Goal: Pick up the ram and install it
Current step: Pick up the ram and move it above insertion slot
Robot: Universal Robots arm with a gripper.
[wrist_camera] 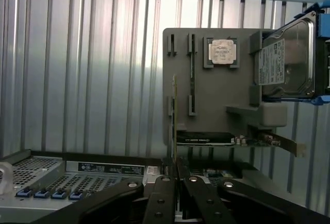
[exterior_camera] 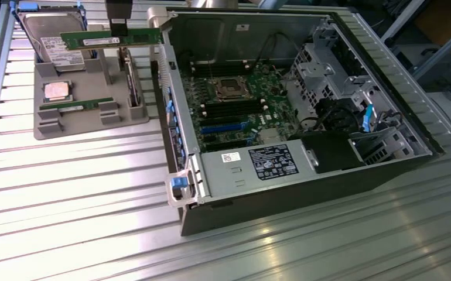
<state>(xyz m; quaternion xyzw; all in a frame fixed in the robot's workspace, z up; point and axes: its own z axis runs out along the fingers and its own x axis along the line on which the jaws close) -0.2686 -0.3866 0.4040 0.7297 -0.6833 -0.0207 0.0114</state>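
Note:
The ram (exterior_camera: 92,40), a long thin green stick with a white label, hangs level above the grey parts tray (exterior_camera: 92,79) at the exterior view's upper left. My gripper (exterior_camera: 120,28) is shut on its middle from above. The wrist view looks down the ram's thin edge (wrist_camera: 174,121), clamped between my black fingers (wrist_camera: 161,195), with the gripper (wrist_camera: 175,178) over the tray (wrist_camera: 206,100). A second green stick (exterior_camera: 73,106) lies in a slot of the tray. The open computer case (exterior_camera: 413,126) lies to the exterior view's right, with dark memory slots (exterior_camera: 229,109) on its motherboard.
The tray also carries a silver processor chip (exterior_camera: 57,91), a hard drive (exterior_camera: 50,35) and an upright expansion card (exterior_camera: 134,79). The case's side wall (exterior_camera: 163,88) stands between tray and motherboard. A power supply (exterior_camera: 260,164) fills the case's near end. Everything rests on a ribbed metal table (exterior_camera: 69,193).

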